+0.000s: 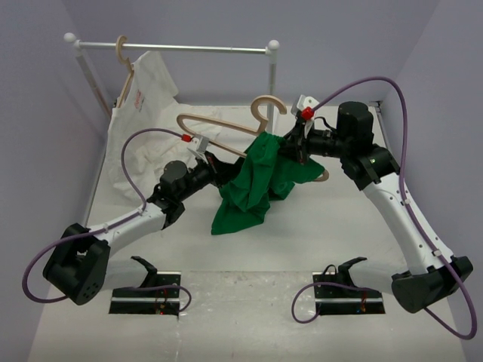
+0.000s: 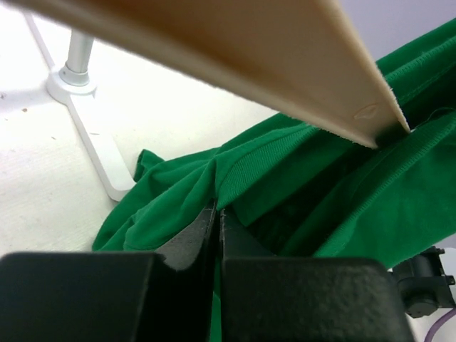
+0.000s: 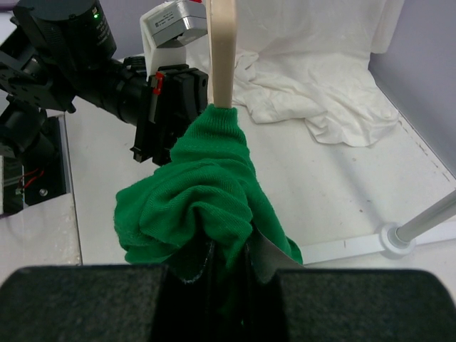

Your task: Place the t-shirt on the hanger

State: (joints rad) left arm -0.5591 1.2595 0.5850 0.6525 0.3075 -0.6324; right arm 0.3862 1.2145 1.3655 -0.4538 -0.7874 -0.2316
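The pale wooden hanger (image 1: 266, 99) hangs in the air over the middle of the table, and its bar crosses the top of the left wrist view (image 2: 249, 64). The green t-shirt (image 1: 253, 185) is draped over the hanger's right half and trails down to the table. My left gripper (image 1: 229, 170) is at the shirt's left side, its jaws shut (image 2: 217, 210) on a fold of the green cloth (image 2: 299, 185). My right gripper (image 1: 290, 151) is shut (image 3: 228, 246) on bunched green cloth (image 3: 199, 185) below the hanger's arm (image 3: 221, 50). The arm's end sticks out beyond the cloth.
A white clothes rack (image 1: 189, 48) stands at the back, its foot (image 2: 78, 85) close behind the shirt. A white shirt (image 1: 143, 98) on a second wooden hanger hangs at the rack's left end and spills onto the table (image 3: 320, 92). Two black stands (image 1: 147, 290) sit at the near edge.
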